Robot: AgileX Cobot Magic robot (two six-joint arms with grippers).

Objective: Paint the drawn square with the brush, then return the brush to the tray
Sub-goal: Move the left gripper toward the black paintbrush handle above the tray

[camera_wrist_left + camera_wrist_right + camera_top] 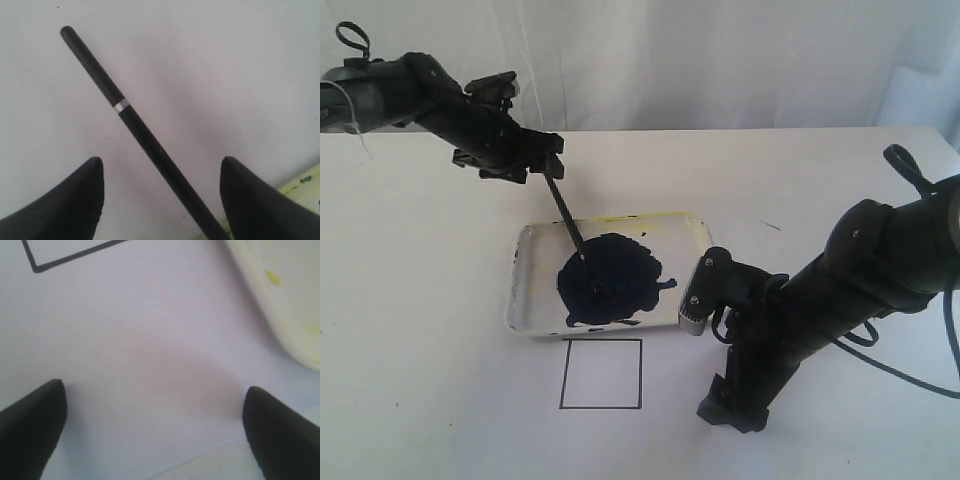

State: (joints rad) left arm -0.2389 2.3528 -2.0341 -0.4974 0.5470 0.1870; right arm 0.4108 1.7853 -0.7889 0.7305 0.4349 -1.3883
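The tray lies mid-table with a big dark blue paint blob in it. The brush leans over the tray's far rim, its tip in the blob. In the left wrist view the brush runs slantwise between the fingers without touching either. My left gripper is open above the handle's upper part. The drawn square sits just in front of the tray, its inside white. My right gripper stands open and holds nothing, low over the paper beside the tray's right end.
White paper covers the table, and a white curtain hangs behind it. The right arm slants down across the right side, close to the tray and the square. A small dark mark lies on the paper right of the tray.
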